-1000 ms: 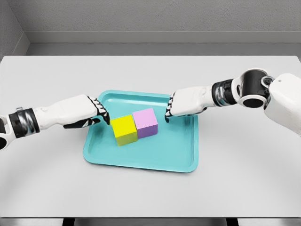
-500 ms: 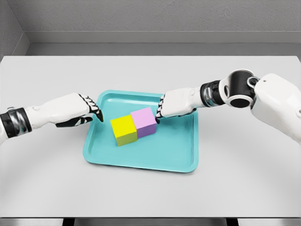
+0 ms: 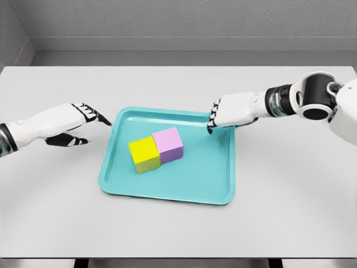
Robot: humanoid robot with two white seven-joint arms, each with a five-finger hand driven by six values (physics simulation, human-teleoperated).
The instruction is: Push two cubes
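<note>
Nearest thing on the surface is the front lip of the teal tray. Sitting on it, roughly between the two robot hands and a bit closer to the camera than either, are the yellow cube and the pink cube. They're pressed together side by side, yellow on the left, pink on the right and slightly further back.

Left robot hand is off the tray completely, over the bare surface just past the tray's left rim. Fingers are spread out loosely and it holds nothing. The yellow cube is well off to its right, no contact.

Right robot hand sits at the tray's far right corner, fingers curled downward but not gripping anything. The pink cube is to its left and nearer the camera, clear gap between them.

My read: with the cubes already touching and both hands standing clear, the pushing looks pretty much done, so this is the back-off stage. If there's more to do, say squaring them up or sliding the pair, each robot hand would need to come back in low against an outer cube face and push evenly so the pair doesn't twist.
</note>
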